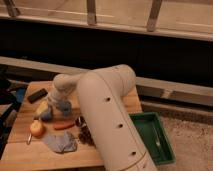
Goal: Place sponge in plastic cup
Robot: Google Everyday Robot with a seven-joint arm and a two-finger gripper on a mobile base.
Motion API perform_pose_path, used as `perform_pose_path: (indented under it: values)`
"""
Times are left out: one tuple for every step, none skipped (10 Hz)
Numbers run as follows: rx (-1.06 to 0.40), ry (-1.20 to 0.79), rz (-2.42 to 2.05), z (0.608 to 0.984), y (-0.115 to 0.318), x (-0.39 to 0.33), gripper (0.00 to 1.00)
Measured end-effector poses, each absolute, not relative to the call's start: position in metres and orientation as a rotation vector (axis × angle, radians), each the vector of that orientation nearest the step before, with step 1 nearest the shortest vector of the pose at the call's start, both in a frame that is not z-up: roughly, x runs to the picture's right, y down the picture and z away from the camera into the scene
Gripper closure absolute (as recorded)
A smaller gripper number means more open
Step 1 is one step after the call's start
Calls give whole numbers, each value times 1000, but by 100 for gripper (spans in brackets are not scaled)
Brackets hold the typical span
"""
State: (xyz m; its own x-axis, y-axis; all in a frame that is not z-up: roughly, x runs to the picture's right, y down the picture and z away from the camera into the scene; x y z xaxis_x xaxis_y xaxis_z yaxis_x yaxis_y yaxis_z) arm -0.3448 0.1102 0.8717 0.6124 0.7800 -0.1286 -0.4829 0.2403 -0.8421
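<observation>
Crowding the table [20,150]: black bar [37,95], orange fruit [36,128], grey cloth [60,142]; the white arm [107,120] covers its right half. Gripper [54,102] low at left, fingers spread apart. Sponge [65,106] lies just right of them; plastic cup [46,115] just left, lower

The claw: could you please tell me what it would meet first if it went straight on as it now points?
The claw points down over the table. It would likely meet the sponge first; depth is unclear, so it could land beside it.
</observation>
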Motion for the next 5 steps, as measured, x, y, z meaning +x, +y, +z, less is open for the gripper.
perform_pose_path:
  values:
    - [-1001, -347, 884, 873, 111, -347, 26]
    - [-1005, -339, 880, 873, 113, -349, 26]
    - [-1006, -335, 878, 874, 113, -349, 26]
    - [-1008, -332, 872, 875, 115, -350, 27]
    - [-1009, -332, 870, 876, 116, -351, 32]
